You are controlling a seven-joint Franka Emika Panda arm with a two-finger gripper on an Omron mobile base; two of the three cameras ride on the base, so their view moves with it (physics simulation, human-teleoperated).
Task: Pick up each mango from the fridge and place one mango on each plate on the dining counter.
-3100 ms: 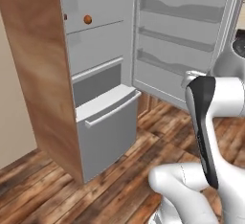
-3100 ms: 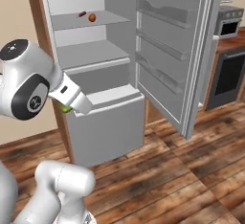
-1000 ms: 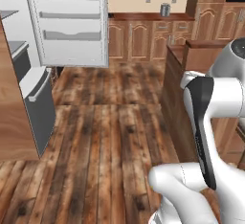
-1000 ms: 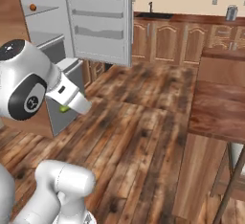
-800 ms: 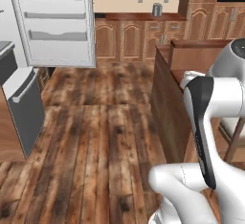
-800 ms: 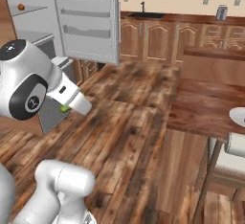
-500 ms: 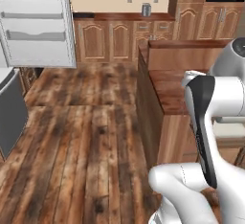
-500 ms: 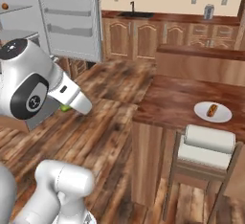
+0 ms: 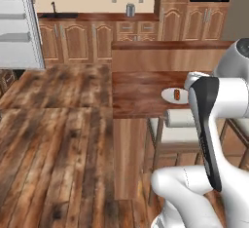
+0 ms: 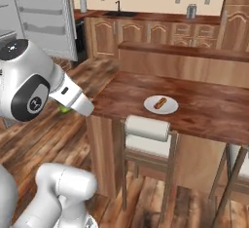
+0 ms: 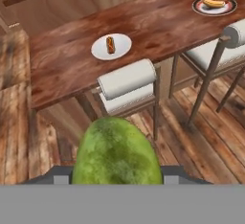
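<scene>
Fingers (image 11: 117, 180) clamped on green mango (image 11: 117, 153) above floor. White plate (image 11: 111, 46) on table (image 11: 158, 24) held a sausage (image 11: 110, 44); dark-rimmed plate (image 11: 214, 5) held a hot dog (image 11: 214, 0).

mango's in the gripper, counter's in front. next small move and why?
Probably carry the green mango forward over the counter toward the white plate. The gripper is shut on it, short of the counter edge above the floor, and that plate is the nearer one.
</scene>
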